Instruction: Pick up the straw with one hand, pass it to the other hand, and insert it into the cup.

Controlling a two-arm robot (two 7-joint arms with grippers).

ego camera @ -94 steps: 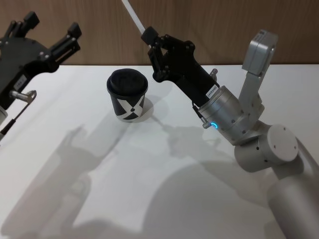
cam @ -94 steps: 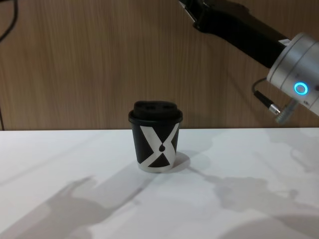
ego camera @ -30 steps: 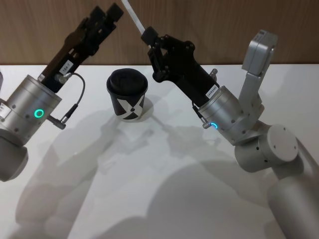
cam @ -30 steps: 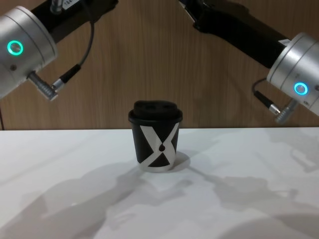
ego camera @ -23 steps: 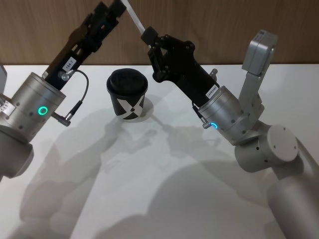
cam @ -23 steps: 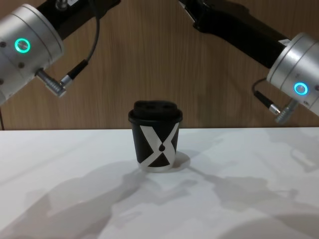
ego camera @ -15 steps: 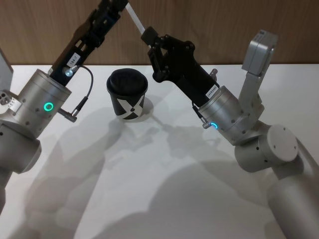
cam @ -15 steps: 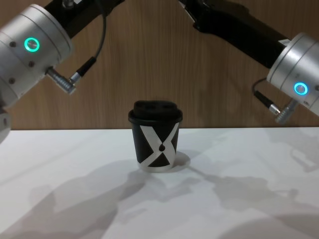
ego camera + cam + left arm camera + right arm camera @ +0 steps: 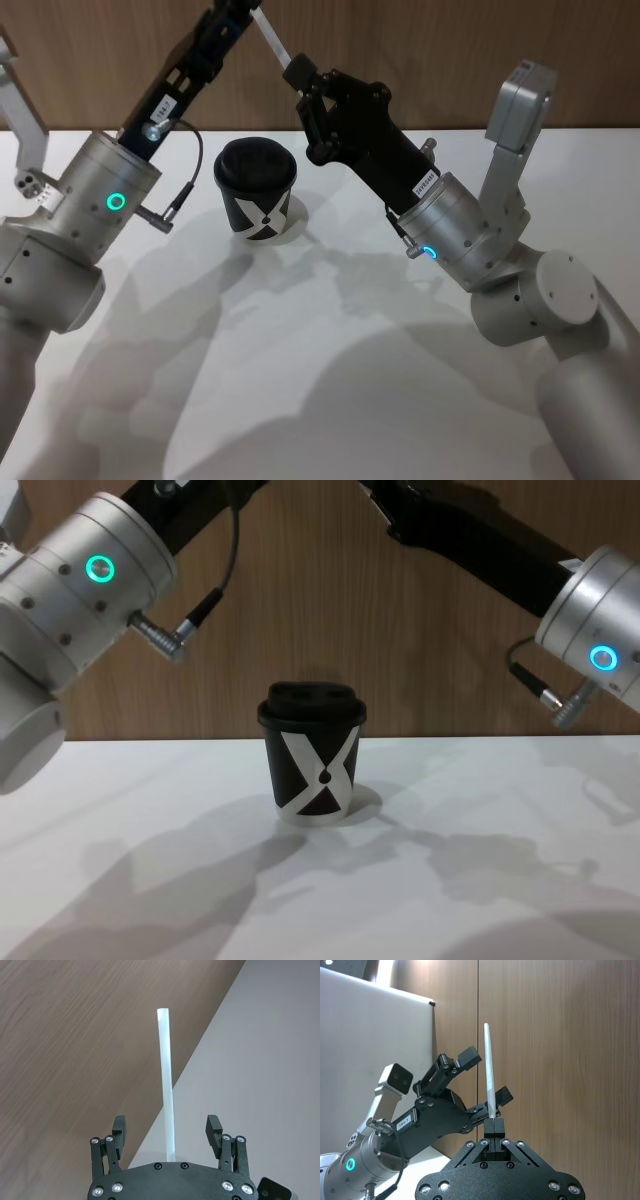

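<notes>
My right gripper (image 9: 298, 72), the one with the blue-lit ring, is shut on the lower end of the white straw (image 9: 268, 35) and holds it in the air behind the cup, slanting up and to the left. My left gripper (image 9: 166, 1122), with the green-lit ring, is raised to the straw's upper part. Its fingers (image 9: 119, 1129) are open, and the straw (image 9: 166, 1075) runs between them with a gap on each side. The black cup (image 9: 256, 190) with the white X and black lid stands upright on the white table, below and between both arms.
The white table (image 9: 300, 380) has nothing else on it besides the arms' shadows. A wood-panelled wall (image 9: 300, 600) rises right behind the cup. Both forearms angle up over the table, the left (image 9: 90, 580) and the right (image 9: 590, 630).
The left arm has swung in from the left and up until its open fingers straddle the straw. The right arm, the straw and the cup have not moved.
</notes>
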